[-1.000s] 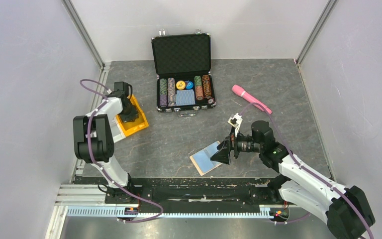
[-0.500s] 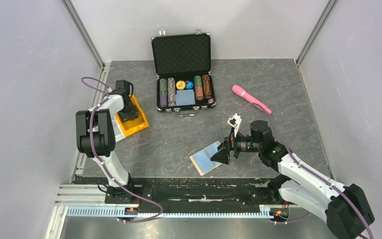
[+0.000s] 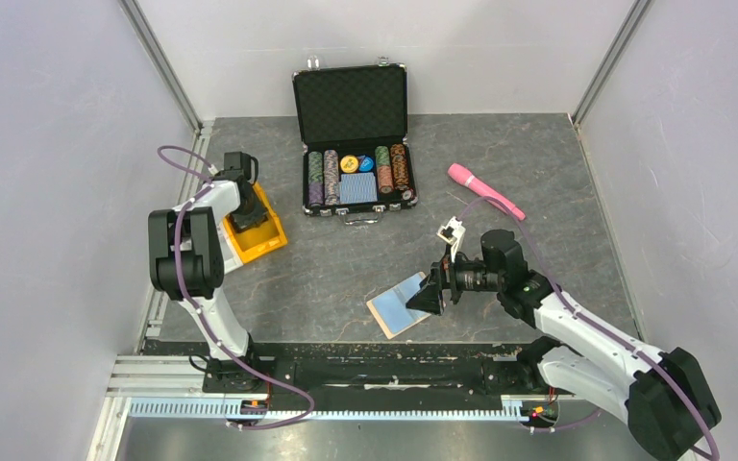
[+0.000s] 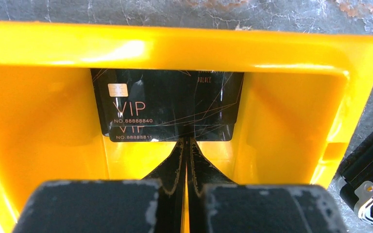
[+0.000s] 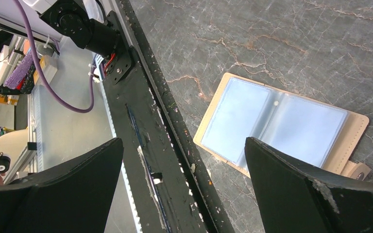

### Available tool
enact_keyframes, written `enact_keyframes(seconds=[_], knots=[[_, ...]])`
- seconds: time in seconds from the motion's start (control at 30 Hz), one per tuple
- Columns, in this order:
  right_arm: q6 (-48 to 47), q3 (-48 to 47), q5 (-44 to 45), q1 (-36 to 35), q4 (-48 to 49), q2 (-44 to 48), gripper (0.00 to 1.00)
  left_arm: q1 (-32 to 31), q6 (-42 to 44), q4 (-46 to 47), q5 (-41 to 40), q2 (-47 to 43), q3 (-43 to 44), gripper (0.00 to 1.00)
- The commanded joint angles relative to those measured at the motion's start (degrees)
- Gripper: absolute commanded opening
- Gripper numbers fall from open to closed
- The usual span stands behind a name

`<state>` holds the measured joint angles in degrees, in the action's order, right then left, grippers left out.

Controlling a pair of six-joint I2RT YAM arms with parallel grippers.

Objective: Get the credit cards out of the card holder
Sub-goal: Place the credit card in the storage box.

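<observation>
1. Pale walls box in a dark stone-patterned table (image 3: pixel 346 259). An open chip case (image 3: pixel 351 106) stands at the middle of the far edge.
2. Close to the near edge, a little right of the middle, the card holder (image 5: pixel 277 124) lies flat and open. Its blue-grey sleeves face up and no card shows in them.
3. At the card holder's right side hangs the right gripper (image 3: pixel 430 294), its jaws spread wide and holding nothing.
4. By the left edge sits a yellow bin (image 4: pixel 291 111) with two black cards (image 4: pixel 167 104) overlapping on its floor.
5. Inside the bin, the left gripper (image 4: pixel 185 150) has its fingers pressed together, with nothing seen between them.
6. The drop-off step looks done. Next, the right arm probably needs to check the sleeves, since a hidden card cannot be ruled out.
</observation>
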<state>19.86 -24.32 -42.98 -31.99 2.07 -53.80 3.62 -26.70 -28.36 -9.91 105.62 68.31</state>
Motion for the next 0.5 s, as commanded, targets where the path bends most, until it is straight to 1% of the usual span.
enact_keyframes(seconds=[0.0,0.3,0.47], knots=[[-0.8,-2.8,0.3,0.2,1.6,-0.5,0.98,-0.2,0.1,2.9,0.2,1.0,2.1,0.02],[-0.3,-2.6,0.3,0.3,1.9,-0.6,0.98,-0.7,0.3,5.3,2.1,0.1,1.9,0.02],[0.3,-2.2,0.2,0.2,2.5,-0.4,0.98,-0.8,0.5,6.1,1.4,-0.6,1.5,0.02]])
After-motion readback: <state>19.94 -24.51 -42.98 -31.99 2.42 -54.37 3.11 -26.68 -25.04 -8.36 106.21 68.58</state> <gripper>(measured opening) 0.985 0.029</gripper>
